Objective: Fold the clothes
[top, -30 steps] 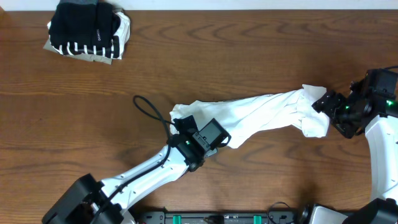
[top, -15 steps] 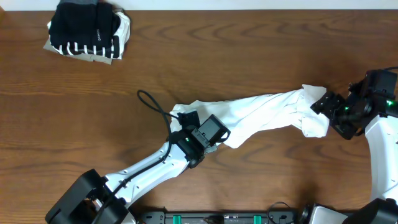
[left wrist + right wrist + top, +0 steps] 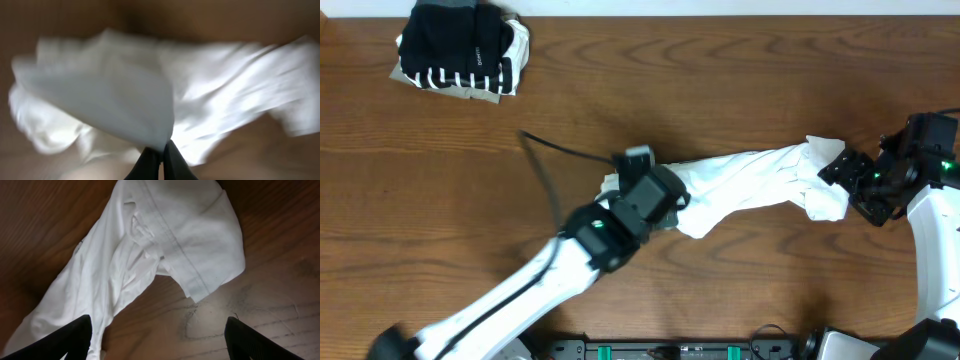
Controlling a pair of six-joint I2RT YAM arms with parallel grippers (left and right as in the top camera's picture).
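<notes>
A white T-shirt [image 3: 750, 175] lies bunched in a long strip across the middle of the wooden table [image 3: 720, 80]. My left gripper [image 3: 655, 195] is at the strip's left end. In the blurred left wrist view this gripper [image 3: 161, 155] is shut, with a fold of the white T-shirt [image 3: 125, 100] pinched between the tips. My right gripper [image 3: 848, 190] stands open at the strip's right end. In the right wrist view its fingers [image 3: 70, 340] are spread wide over bare wood, and the T-shirt's hemmed sleeve [image 3: 200, 240] lies just ahead of them, not held.
A folded pile of black, striped and beige clothes [image 3: 460, 50] sits at the table's far left corner. A black cable [image 3: 545, 155] loops up from the left arm. The table's front edge with dark hardware [image 3: 680, 350] runs along the bottom.
My left gripper has shut on the T-shirt's left end and shifted up and slightly right, with its arm swinging. The right gripper has stayed still and open.
</notes>
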